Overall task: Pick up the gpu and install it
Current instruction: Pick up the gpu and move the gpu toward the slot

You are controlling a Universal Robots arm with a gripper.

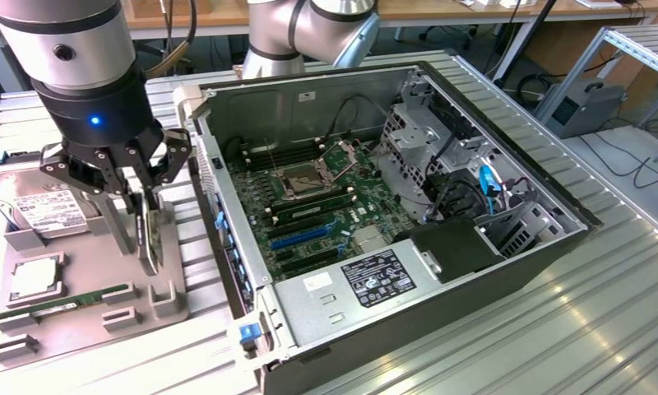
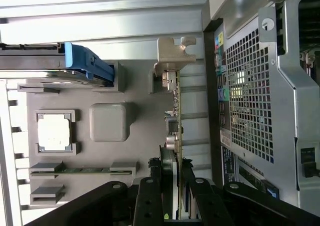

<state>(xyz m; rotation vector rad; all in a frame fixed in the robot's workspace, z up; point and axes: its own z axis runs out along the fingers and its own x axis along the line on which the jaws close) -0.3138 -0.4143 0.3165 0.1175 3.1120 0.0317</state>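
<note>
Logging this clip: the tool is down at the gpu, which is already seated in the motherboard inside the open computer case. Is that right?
Not quite. The tool holds the gpu above the grey tray beside the open computer case, not in the motherboard. The exterior view shows this.

Robotics lab: a robot arm [image 1: 76,66] stands over a table [image 1: 592,329] of ribbed aluminium rails. An open computer case [image 1: 472,313] lies on its side there. At nine o'clock from it in the exterior view, a grey tray [image 1: 88,322] holds loose computer parts. Wooden desks [image 1: 439,12] line the back at twelve o'clock. At two o'clock, a metal rack [image 1: 637,41], a grey box [image 1: 587,107] and cables [image 1: 637,164] occupy the floor.
</note>
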